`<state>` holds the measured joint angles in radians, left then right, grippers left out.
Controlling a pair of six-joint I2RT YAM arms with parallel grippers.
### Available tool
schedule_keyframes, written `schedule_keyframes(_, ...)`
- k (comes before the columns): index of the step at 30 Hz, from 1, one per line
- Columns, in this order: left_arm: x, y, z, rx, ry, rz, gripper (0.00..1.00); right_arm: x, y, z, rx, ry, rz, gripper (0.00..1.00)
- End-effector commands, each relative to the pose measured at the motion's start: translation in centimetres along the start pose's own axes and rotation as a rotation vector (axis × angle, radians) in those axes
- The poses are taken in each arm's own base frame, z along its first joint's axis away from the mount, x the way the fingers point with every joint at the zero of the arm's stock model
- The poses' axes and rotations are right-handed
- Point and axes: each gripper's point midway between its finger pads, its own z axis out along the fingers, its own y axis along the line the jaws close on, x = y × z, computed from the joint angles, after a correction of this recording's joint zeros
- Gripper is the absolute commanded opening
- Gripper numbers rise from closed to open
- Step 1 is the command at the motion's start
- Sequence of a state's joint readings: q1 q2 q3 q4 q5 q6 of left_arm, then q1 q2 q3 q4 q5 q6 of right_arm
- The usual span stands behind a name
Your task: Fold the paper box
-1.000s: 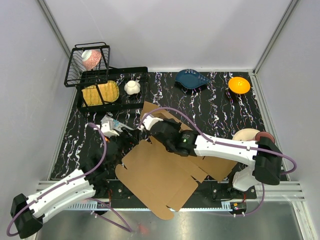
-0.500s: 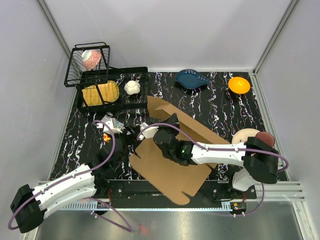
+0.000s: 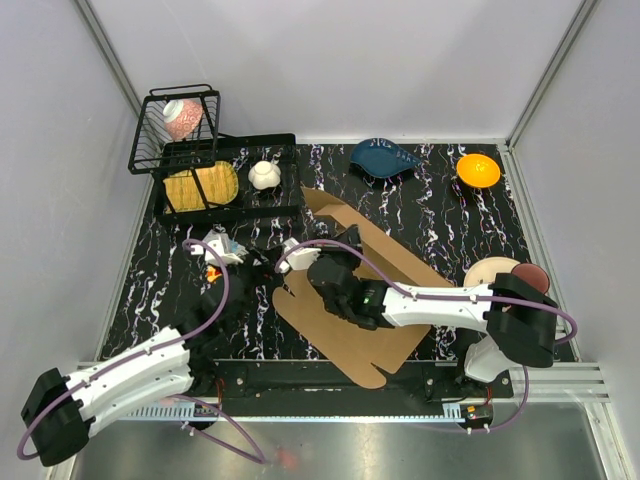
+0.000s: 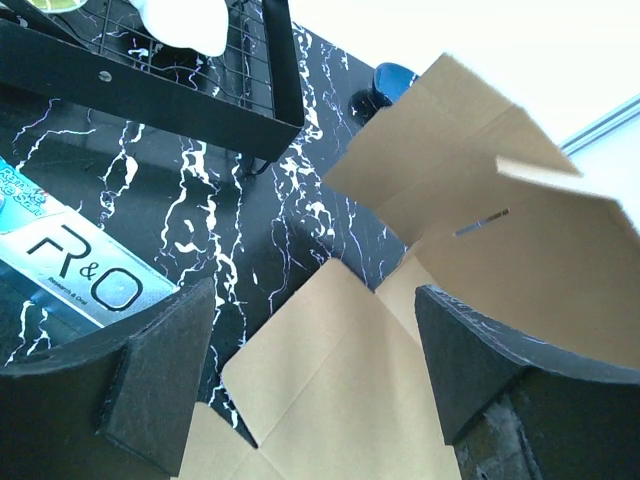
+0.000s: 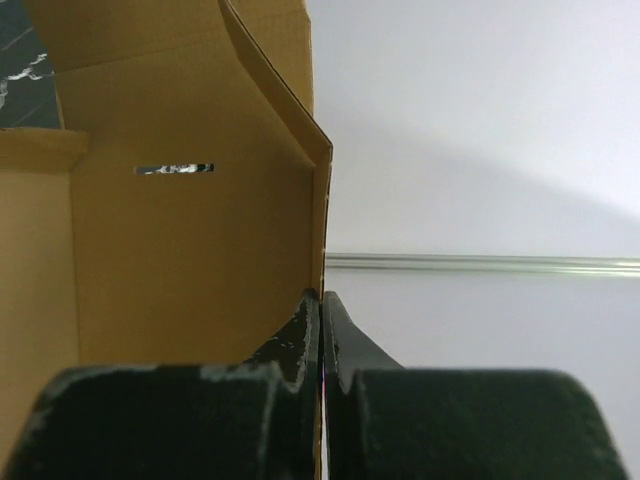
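The paper box (image 3: 350,335) is a brown cardboard sheet with flaps and a slit, partly flat on the black marbled table (image 3: 450,215). Its far panel is tilted up. My right gripper (image 3: 347,242) is shut on the edge of that raised panel; in the right wrist view the jaws (image 5: 322,300) pinch the cardboard (image 5: 190,250) edge-on. My left gripper (image 3: 250,270) is open at the sheet's left edge. In the left wrist view its fingers (image 4: 150,380) straddle a flat rounded flap (image 4: 330,400) without touching it, with the raised panel (image 4: 480,180) beyond.
A black wire rack (image 3: 215,175) with a yellow item and a white object stands at back left. A blue dish (image 3: 385,158) and an orange bowl (image 3: 478,170) sit at the back. A printed packet (image 4: 70,270) lies left of the sheet. Plates (image 3: 505,272) sit at right.
The right gripper has lifted the far panel and drawn the sheet back from the table's front edge, to the right. The left gripper has stayed at the sheet's left edge.
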<state>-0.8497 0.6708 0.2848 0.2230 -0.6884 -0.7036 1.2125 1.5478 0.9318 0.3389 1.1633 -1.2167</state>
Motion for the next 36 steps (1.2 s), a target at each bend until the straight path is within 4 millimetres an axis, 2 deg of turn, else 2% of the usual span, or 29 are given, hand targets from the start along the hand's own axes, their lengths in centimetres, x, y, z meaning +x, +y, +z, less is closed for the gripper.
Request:
schedule_keyframes(1,-3.2,-2.6,0.7,0.043,-0.084,-0.075,0.84,1.8,1.6,-0.1,-0.051,0.07,0.184,0.0)
schedule_keyframes(6,-3.2,-3.3,1.8,0.042,-0.088,-0.074,0.85,2.4,2.8,-0.2,-0.104,0.083,0.232,0.0)
schedule_keyframes(9,-3.3,-3.5,2.7,0.043,-0.098,-0.066,0.86,3.1,2.1,0.1,-0.123,0.099,0.275,0.0)
schedule_keyframes(10,-3.0,-3.2,3.2,0.033,-0.094,-0.053,0.86,3.2,1.7,0.0,-0.136,0.1,0.355,0.0)
schedule_keyframes(11,-3.3,-3.7,3.5,0.057,-0.099,-0.061,0.87,3.0,1.7,0.1,-0.175,0.085,0.386,0.0)
schedule_keyframes(13,-3.1,-3.5,4.3,0.055,-0.096,-0.032,0.88,4.1,1.1,0.4,-0.197,0.116,0.449,0.0)
schedule_keyframes(15,-3.4,-4.4,4.9,0.102,-0.109,-0.033,0.9,4.8,1.1,0.7,-0.222,0.137,0.483,0.0)
schedule_keyframes(16,-3.2,-4.1,5.5,0.097,-0.105,-0.009,0.9,5.1,1.0,0.7,-0.227,0.141,0.499,0.0)
schedule_keyframes(17,-3.6,-5.0,5.8,0.136,-0.117,-0.016,0.91,5.2,1.3,0.7,-0.251,0.142,0.504,0.0)
schedule_keyframes(19,-3.5,-4.8,6.7,0.136,-0.116,0.007,0.93,5.8,1.2,0.9,-0.261,0.158,0.549,0.0)
schedule_keyframes(20,-3.9,-5.5,7.0,0.167,-0.13,0.0,0.93,5.9,1.3,1.0,-0.266,0.159,0.558,0.0)
schedule_keyframes(22,-3.7,-5.6,7.8,0.182,-0.132,0.023,0.94,6.3,1.8,1.2,-0.281,0.171,0.564,0.0)
schedule_keyframes(25,-4.6,-7.6,8.6,0.273,-0.181,0.021,0.94,7.1,2.5,1.8,-0.29,0.207,0.571,0.0)
schedule_keyframes(28,-4.6,-9.4,9.2,0.361,-0.21,0.039,0.95,7.5,2.8,2.1,-0.3,0.221,0.593,0.0)
schedule_keyframes(31,-3.9,-11.0,10.0,0.437,-0.212,0.083,0.95,7.9,2.5,2.3,-0.298,0.23,0.624,0.0)
schedule_keyframes(32,-3.4,-11.7,10.1,0.476,-0.198,0.1,0.95,7.9,2.4,2.3,-0.304,0.233,0.629,0.0)
schedule_keyframes(33,-2.2,-11.6,10.8,0.48,-0.173,0.124,0.95,8.0,2.2,2.3,-0.302,0.235,0.641,0.0)
schedule_keyframes(34,-2.7,-12.5,11.1,0.515,-0.202,0.138,0.95,8.0,2.0,2.4,-0.304,0.235,0.646,0.0)
schedule_keyframes(35,-2.2,-13.1,11.2,0.559,-0.196,0.154,0.95,7.9,1.8,2.3,-0.313,0.237,0.654,0.0)
schedule_keyframes(36,-1.0,-12.5,12.1,0.563,-0.177,0.172,0.95,7.9,1.8,2.3,-0.317,0.239,0.664,0.0)
